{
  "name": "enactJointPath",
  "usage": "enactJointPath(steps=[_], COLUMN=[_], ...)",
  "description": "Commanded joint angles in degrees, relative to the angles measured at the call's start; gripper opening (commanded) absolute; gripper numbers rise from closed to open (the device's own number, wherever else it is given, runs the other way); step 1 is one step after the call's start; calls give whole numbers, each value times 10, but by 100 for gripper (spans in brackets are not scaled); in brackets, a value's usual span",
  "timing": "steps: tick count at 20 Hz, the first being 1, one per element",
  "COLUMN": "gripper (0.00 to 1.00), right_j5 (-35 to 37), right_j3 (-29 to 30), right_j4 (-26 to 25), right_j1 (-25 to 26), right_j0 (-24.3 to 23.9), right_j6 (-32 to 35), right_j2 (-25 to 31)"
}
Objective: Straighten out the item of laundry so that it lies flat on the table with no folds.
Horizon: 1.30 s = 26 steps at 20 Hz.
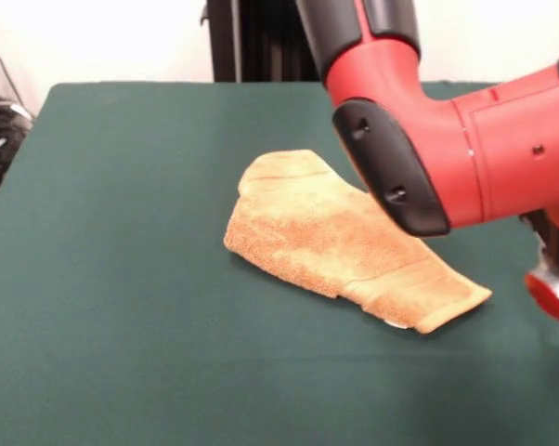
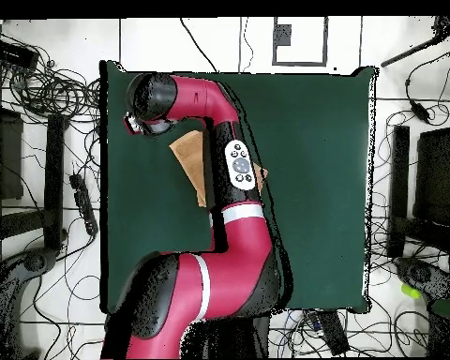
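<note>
Looking at the front view, we've got the golden-orange terry towel (image 1: 340, 243) lying roughly mid-surface on the dark green felt surface (image 1: 122, 279); it runs diagonally from a rounded, bunched end at the upper left down to a ribbed woven band at the lower right; a tiny bit of white tag pokes out under that band end. It's not flat as far as we can see; the upper-left end looks doubled over with a visible fold line; the rest seems layered too.

The red and black Sawyer arm (image 1: 465, 149) comes down from the top and fills the upper right of that view, hiding part of the towel's upper edge; a red bit of the arm's end shows at the right edge, low down near the surface, but we can't make out the claw's fingers there; so whether the claw is wide or narrow, we honestly cannot tell.

From overhead, the arm (image 2: 231, 169) stretches from the base at the bottom up across the surface (image 2: 322, 169) and bends over toward the left edge; its dark round end (image 2: 149, 94) sits near the upper left corner; the towel (image 2: 189, 159) peeks out as a tan wedge just left of the arm, mostly covered by it, with a small sliver on the arm's other side. Cables are scattered on the floor all around the surface.
</note>
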Motion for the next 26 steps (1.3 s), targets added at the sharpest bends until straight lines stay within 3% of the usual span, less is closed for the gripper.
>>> enactJointPath(steps=[1,11,21,26], gripper=[0,0,0,0], right_j5=[36,43,116,119], right_j3=[48,76,175,217], right_j4=[0,23,65,82], right_j1=[5,2,-62,-87], right_j0=[-11,-24,-17,-13], right_j6=[117,110,153,170], right_j2=[-40,-51,-94,-112])
